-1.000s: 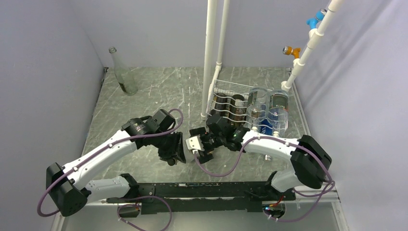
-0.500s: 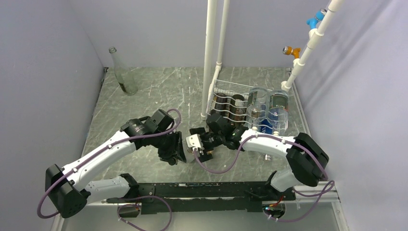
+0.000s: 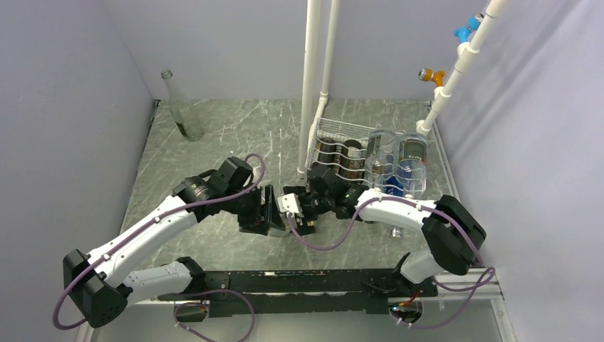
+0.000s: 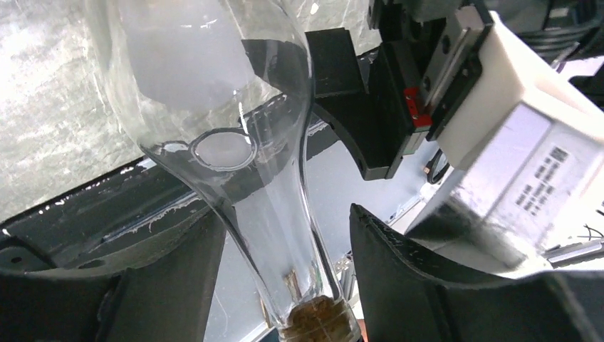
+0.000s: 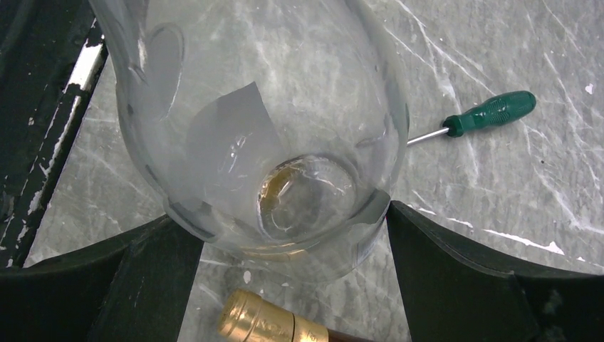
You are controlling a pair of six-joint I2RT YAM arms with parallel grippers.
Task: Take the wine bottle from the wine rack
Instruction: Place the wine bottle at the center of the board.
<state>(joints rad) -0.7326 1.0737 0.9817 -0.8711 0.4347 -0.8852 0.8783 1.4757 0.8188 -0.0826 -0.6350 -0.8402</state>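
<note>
Two arms bent inward: right fingers (image 5: 456, 263) wide, gripping wine bottle (image 5: 271, 128) base; left fingers (image 4: 427, 285) loose around neck.

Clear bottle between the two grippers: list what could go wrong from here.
1. The left gripper fingers stand clear of the neck of the clear bottle, so only the right gripper clamps its smooth glass body; it could slip or tilt.
2. A gold-capped bottle and a green screwdriver show just past the glass; a drop could strike them.
</note>
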